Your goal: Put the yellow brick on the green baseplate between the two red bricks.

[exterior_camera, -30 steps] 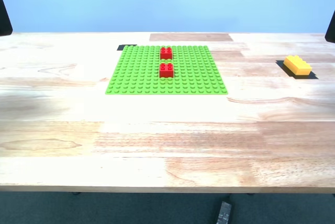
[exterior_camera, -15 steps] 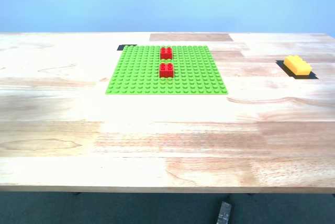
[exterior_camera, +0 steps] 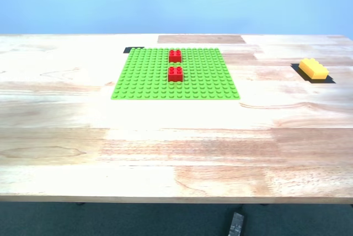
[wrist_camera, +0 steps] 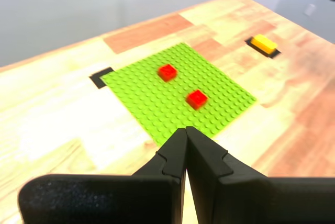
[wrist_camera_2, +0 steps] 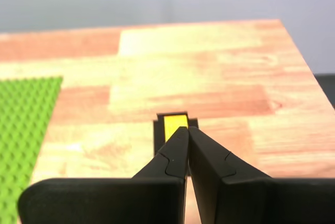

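Note:
The green baseplate (exterior_camera: 175,74) lies flat on the wooden table, toward its far side in the exterior view. The two red bricks (exterior_camera: 175,55) (exterior_camera: 175,73) stand on it in one column, a narrow gap between them. The yellow brick (exterior_camera: 313,68) rests on a black patch at the exterior view's right. No arm shows in the exterior view. My first gripper (wrist_camera: 186,130) is shut and empty, high above the table, with the baseplate (wrist_camera: 178,93) and red bricks (wrist_camera: 197,99) beyond it. My second gripper (wrist_camera_2: 187,130) is shut and empty, with the yellow brick (wrist_camera_2: 175,124) just past its tips.
A black marker patch (exterior_camera: 134,50) peeks out at the baseplate's far corner on the exterior view's left. A darker wood panel (exterior_camera: 201,39) lies behind the baseplate. A small dark object (exterior_camera: 235,224) sits on the floor below the table's front edge.
Dark arm parts at both upper edges of the exterior view one second ago are gone from the view. The bricks and baseplate have not moved.

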`<state>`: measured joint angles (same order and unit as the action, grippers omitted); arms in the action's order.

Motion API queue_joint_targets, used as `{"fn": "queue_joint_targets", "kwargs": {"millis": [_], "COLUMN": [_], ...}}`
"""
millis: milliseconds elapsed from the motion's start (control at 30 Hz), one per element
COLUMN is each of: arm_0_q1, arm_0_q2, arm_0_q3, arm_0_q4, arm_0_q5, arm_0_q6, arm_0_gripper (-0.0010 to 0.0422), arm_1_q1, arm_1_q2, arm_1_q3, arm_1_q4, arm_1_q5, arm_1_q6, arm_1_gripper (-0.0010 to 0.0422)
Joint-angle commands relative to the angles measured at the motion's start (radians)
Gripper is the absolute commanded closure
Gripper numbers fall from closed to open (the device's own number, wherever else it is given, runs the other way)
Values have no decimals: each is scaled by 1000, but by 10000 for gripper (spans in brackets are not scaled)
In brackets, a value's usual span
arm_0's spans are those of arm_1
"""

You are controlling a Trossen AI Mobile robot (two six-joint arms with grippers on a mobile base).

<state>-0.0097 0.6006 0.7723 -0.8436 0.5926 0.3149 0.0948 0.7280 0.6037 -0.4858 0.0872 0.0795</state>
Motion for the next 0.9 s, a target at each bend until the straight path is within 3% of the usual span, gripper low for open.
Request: {"fn": "queue_joint_targets", "kwargs": {"millis": [33, 300, 500, 667, 900], "arm_0_q1": [0, 0, 0, 0, 0], "arm_0_q2": [15, 13, 13, 13, 12], "arm_0_q3": [23, 40, 37, 41, 62], "arm_0_q4": [-20, -17, -12, -15, -22], "arm_0_q5": [-16, -8, -8, -7, -8], "arm_0_q6": [14, 14, 13, 13, 14], "arm_0_gripper": [413, 412, 412, 413, 413], "arm_1_q1": [-13, -65, -92, -89, -91], "arm_1_q2": [134, 431, 606, 713, 873], "arm_1_q3": [116, 421, 581, 596, 590], "arm_1_q4": [-93, -314, -448, -438, -420], "arm_1_q5": [-2, -33, -163, -177, -160], "arm_1_q6": [-60, -174, -219, -221, -243], "arm_1_gripper": [413, 396, 301, 214, 193]}}
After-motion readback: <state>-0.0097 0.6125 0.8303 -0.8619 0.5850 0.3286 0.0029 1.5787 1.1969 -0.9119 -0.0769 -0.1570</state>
